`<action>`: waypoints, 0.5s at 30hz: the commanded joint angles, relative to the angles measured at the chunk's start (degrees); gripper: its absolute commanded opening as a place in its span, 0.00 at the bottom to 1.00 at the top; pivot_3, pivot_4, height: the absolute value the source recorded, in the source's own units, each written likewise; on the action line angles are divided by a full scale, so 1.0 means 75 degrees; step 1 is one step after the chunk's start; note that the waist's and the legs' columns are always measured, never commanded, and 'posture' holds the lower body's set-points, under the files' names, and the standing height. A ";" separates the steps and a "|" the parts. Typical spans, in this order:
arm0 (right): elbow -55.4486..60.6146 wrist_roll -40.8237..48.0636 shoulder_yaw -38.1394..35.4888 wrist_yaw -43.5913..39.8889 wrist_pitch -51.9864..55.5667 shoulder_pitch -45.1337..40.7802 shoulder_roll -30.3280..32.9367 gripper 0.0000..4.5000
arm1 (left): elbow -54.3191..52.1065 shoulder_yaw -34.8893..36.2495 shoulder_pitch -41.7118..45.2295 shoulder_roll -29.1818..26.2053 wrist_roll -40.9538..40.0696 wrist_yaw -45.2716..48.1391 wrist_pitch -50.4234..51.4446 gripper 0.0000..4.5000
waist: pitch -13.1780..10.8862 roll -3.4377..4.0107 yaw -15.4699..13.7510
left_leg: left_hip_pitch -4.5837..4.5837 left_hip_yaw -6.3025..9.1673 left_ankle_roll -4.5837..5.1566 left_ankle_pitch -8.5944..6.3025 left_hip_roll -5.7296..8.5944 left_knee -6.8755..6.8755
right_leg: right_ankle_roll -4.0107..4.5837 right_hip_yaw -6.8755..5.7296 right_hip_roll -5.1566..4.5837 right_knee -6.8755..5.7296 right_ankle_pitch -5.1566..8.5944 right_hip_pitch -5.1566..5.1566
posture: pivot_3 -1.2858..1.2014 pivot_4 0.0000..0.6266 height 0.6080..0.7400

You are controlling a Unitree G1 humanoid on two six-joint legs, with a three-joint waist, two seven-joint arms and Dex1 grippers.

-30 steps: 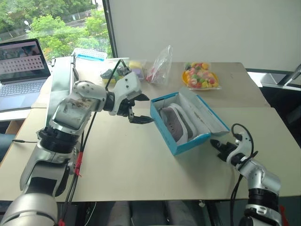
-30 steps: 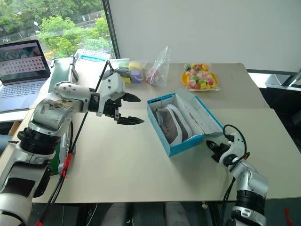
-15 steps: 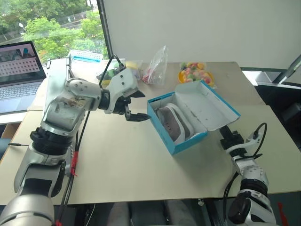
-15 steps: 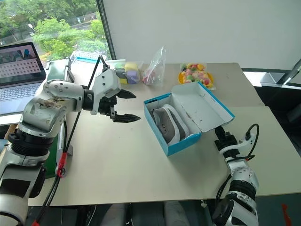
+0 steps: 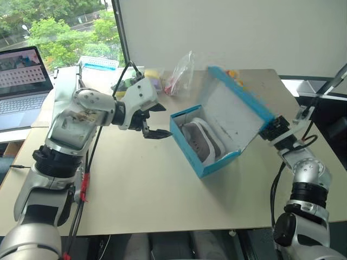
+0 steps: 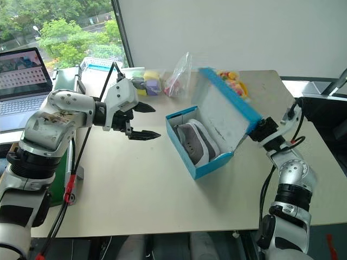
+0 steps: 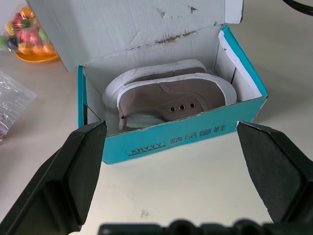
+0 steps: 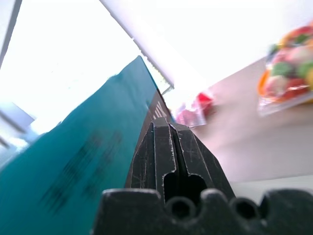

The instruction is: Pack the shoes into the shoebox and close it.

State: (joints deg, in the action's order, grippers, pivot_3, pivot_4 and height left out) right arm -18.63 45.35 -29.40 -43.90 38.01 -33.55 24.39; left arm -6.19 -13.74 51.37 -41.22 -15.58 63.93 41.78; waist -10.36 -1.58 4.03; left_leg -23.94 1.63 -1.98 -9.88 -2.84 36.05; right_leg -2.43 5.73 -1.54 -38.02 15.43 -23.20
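Note:
The blue shoebox (image 5: 212, 165) sits mid-table with both grey shoes (image 7: 166, 95) lying side by side in it. Its lid (image 5: 233, 108) stands half raised, white inside facing the shoes. My right gripper (image 5: 271, 130) is shut with nothing between its fingers and rests against the lid's blue outer face (image 8: 88, 171) near its free edge. Left of the box, level with its short end wall (image 7: 171, 142) and a little apart from it, my left gripper (image 5: 162, 120) hovers open. Its fingers (image 7: 73, 171) frame the box without touching it.
A plate of coloured sweets (image 6: 234, 81) lies behind the lid. A clear bag (image 5: 181, 76) and a bag of toys (image 6: 146, 81) lie at the back of the table. A laptop (image 5: 21, 76) stands far left, beside a white basket (image 5: 100, 62).
My right gripper rose from table level beside the box and pushed the lid up from lying flat open to half raised. The left gripper stayed where it was.

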 commanded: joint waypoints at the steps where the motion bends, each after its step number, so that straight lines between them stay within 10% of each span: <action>1: 0.1346 0.0051 0.1099 -0.0324 0.0862 -0.0043 0.0391 0.02 | -0.0255 0.0154 0.0039 -0.0137 0.0006 -0.0063 0.0061 1.00 | -0.0001 0.0002 -0.0007 | -0.0002 0.0000 0.0000 0.0000 0.0001 0.0001 | 0.0000 0.0000 -0.0001 0.0000 0.0000 -0.0001 | 0.52 0.24 1.00; 15: -0.0194 -0.2968 0.4611 -0.0006 -0.0107 -0.1085 0.0058 0.02 | -0.0423 0.0308 -0.0188 -0.0100 -0.0114 -0.0454 0.0313 1.00 | -0.0001 0.0000 -0.0019 | -0.0032 0.0006 0.0000 0.0000 0.0000 0.0014 | 0.0011 -0.0007 0.0000 -0.0004 -0.0006 -0.0029 | 0.52 0.24 1.00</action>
State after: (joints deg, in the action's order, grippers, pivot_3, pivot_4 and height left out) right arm -16.35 28.65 0.97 -43.48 41.42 -40.61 24.92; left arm -7.57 -12.97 50.12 -41.74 -16.02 61.15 44.08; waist -10.36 -1.58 3.88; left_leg -24.19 1.67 -1.98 -9.88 -2.83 36.16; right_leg -2.30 5.68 -1.55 -38.02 15.36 -23.42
